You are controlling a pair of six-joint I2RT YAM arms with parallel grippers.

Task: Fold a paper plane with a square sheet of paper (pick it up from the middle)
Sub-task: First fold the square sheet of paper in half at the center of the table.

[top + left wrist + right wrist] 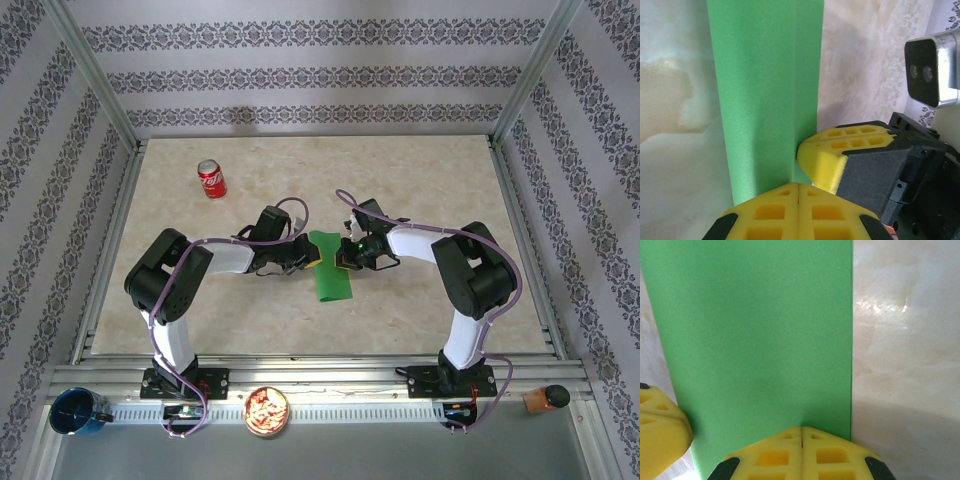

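top external shows the square sheet of paper (pixel 334 278) as a narrow strip lying mid-table. left gripper (pixel 306 257) and right gripper (pixel 343 260) are both closed, tips apart at opposite sides of it. i'd press flat and run evenly along the crease, without dragging the sheet.

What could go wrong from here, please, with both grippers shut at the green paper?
1. The left gripper and right gripper are both shut at separate spots on the paper, with their fingers close together, so they might collide.
2. I cannot tell whether they pinch or press the paper. A sideways move might slide or crumple it on the glossy table.
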